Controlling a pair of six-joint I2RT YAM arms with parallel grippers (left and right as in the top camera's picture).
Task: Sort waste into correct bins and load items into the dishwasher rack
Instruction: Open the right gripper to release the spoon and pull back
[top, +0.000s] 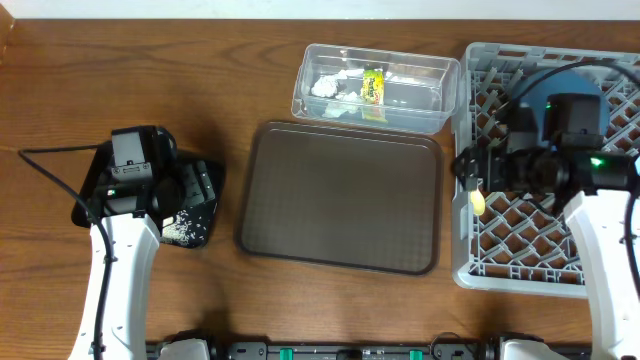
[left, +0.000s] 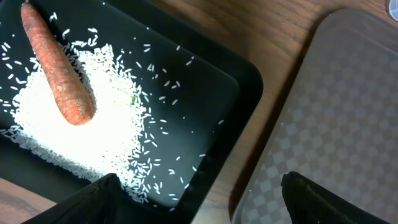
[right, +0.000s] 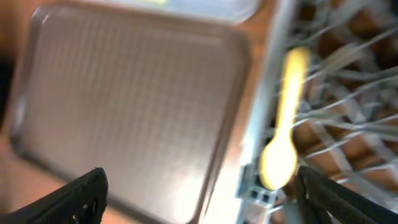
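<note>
Right gripper (right: 202, 171): fingers spread wide, holding nothing. The cream spoon (right: 280, 155) sits in the gap between them, touching neither finger and closer to one than the other. It lies inside the large light-grey lattice dishwasher rack (top: 466, 250), just beside the rack's left wall. Its long axis runs along that wall, crossing the line my fingers close on, with the bowl end toward the table's near edge. The view is blurred, so I cannot tell whether it rests flat on the lattice. My right arm is right over it; my left arm is well apart.

Left gripper (left: 200, 180): spread wide and empty, hanging over the shallow black rectangular tray (left: 236, 81).

Counts:
- one spoon
- one short orange carrot piece (left: 59, 68), lying on one heap of loose white rice grains (left: 93, 137) in the black tray
- one clear plastic rectangular tub (top: 440, 100), holding crumpled white paper (top: 328, 86) and one yellow-green wrapper (top: 374, 83)
- one dark blue round plate (top: 560, 82) in the rack, partly under my arm
- one flat brown serving tray (top: 340, 195)

No bowl or cups visible.
</note>
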